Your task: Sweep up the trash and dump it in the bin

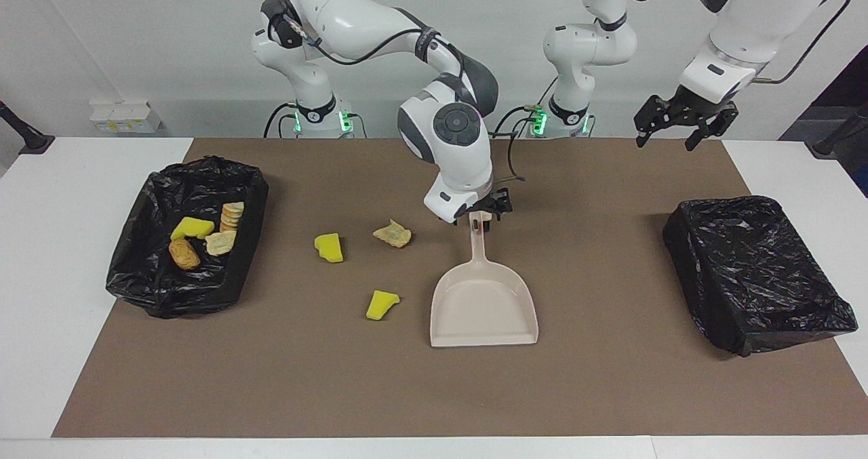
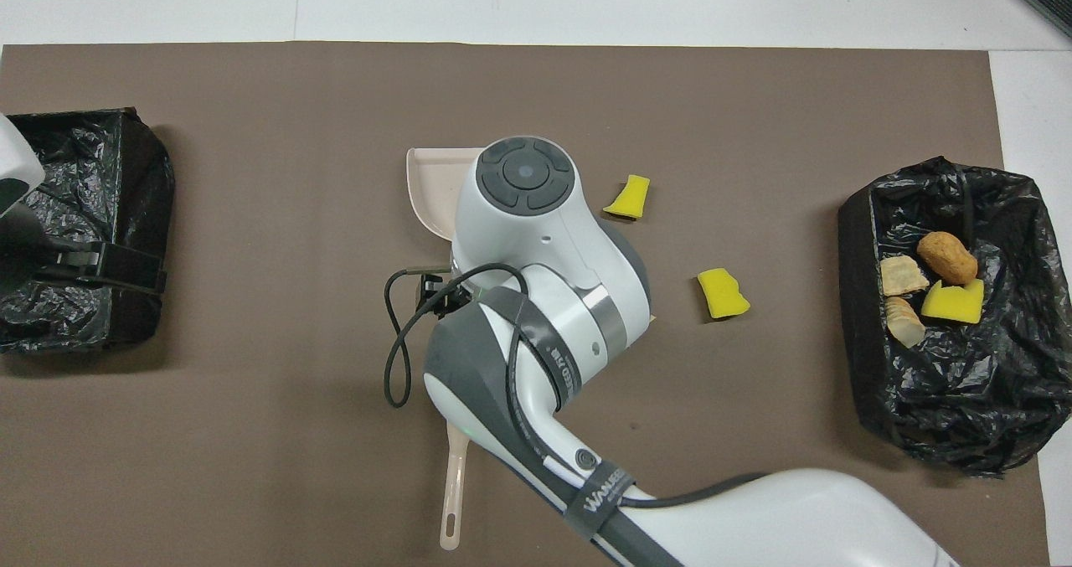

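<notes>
you can only really read one thing here, a partial "WANEE..." printed in white on the dark strap [image 2: 599, 500] round the right arm [image 2: 536, 316], rest of that lettering unreadable

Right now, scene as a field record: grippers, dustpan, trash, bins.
right gripper: open, over the dustpan handle, not holding it
left gripper: open, waiting in the air at the left arm's end
dustpan: flat on the mat, pan empty
loose trash: yellow wedge, yellow wedge, beige cracker piece on the mat
filled bin: four scraps inside
empty bin: no trash visible
</notes>
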Controlling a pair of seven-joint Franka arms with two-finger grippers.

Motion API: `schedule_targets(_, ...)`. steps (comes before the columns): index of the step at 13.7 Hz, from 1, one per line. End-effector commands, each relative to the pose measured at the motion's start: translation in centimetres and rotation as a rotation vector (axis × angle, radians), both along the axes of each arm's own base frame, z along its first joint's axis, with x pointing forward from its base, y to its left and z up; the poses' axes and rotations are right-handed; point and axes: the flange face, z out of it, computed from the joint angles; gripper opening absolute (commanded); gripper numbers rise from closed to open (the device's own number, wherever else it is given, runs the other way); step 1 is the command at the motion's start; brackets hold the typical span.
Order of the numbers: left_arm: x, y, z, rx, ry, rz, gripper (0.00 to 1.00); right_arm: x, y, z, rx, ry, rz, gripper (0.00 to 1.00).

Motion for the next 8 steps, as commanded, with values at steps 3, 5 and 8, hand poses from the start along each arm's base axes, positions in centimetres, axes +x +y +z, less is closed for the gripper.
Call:
schedule_targets(3, 0.4, 0.9, 0.4, 0.025, -0.007, 0.004, 1.00, -11.6, -1.6, -4.1, 0.007, 0.001, -0.038, 1.00)
schedule_targets(5, 0.2, 1.2, 0.3, 0.022, 0.001, 0.005, 1.00, -13.7, -0.3, -5.0, 0.021, -0.009, -0.018, 1.00)
schedule_targets(8, 0.0, 1.5, -0.3, 0.023, 0.016, -0.032, 1.00, -15.8, 0.2, -7.6, 0.026, -0.043, -0.013, 1.00)
